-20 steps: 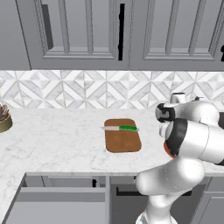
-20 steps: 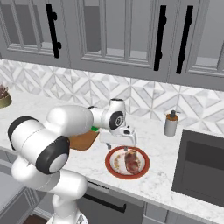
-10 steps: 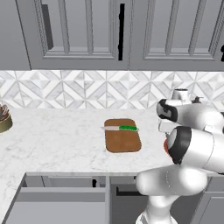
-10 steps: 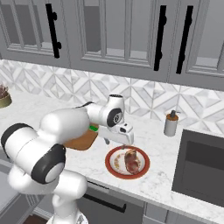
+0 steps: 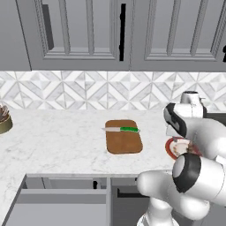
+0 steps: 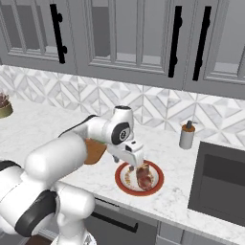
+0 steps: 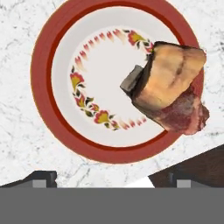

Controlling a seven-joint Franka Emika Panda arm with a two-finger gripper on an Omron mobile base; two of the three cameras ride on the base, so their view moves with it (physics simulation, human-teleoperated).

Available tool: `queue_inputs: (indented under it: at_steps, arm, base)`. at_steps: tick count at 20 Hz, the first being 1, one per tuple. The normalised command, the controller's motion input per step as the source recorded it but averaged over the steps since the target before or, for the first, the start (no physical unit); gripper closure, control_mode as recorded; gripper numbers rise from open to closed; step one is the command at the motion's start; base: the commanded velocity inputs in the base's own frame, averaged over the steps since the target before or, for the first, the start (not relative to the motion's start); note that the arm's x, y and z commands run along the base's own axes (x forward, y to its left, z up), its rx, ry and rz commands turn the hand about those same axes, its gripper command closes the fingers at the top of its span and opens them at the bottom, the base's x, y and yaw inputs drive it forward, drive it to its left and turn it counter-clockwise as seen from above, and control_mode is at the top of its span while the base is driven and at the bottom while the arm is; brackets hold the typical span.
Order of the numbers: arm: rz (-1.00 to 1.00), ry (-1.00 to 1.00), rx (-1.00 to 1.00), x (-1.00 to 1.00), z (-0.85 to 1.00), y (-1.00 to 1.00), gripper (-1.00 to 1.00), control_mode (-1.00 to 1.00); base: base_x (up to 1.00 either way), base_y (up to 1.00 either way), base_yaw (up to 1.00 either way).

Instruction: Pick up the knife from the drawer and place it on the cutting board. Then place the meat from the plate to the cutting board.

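The knife [image 5: 121,129], green handle to the right, lies across the far end of the brown cutting board [image 5: 124,137]. To the right of the board stands the red-rimmed plate [image 6: 122,181] with the meat [image 6: 145,176] on its right half. My gripper [image 6: 134,163] hangs open just above the plate's left part, holding nothing. In the hand view the plate [image 7: 41,87] lies straight below, and the meat [image 7: 175,94] is a brown and red chunk overhanging its rim. The gripper [image 7: 111,180] straddles the near rim. The drawer [image 5: 48,207] stands pulled out below the counter at the left.
A grey soap bottle [image 6: 186,135] stands near the backsplash right of the plate, and a dark sunken basin [image 6: 220,182] lies beyond it. A small pot [image 5: 3,121] sits at the counter's far left. My own arm hides much of the plate [image 5: 169,148] in the left base view.
The hand has sunk a little towards the plate. The jaws stay wide. Knife, board and meat have not moved.
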Motion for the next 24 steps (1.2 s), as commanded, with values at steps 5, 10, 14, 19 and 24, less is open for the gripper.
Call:
queue_inputs:
  at_steps: [5, 10, 14, 19, 24]
  arm:
    - [-0.11, -0.03, -0.02, -0.07, 0.08, -0.35, -1.0, -1.0]
    - [-0.09, -0.03, 0.0, 0.01, 0.0, -0.39, -1.0, -1.0]
    - [-0.07, 0.0, 0.0, 0.13, 0.0, -0.36, -1.0, -1.0]
    - [-0.03, 0.0, 0.0, 0.16, 0.0, -0.14, -1.0, -1.0]
    - [-0.02, 0.0, 0.0, 0.18, 0.0, 0.0, -1.0, -1.0]
  base:
    - [0.0, 0.0, 0.0]
    - [0.0, 0.0, 0.0]
    - [0.0, 0.0, 0.0]
    - [0.0, 0.0, 0.0]
    - [0.0, 0.0, 0.0]
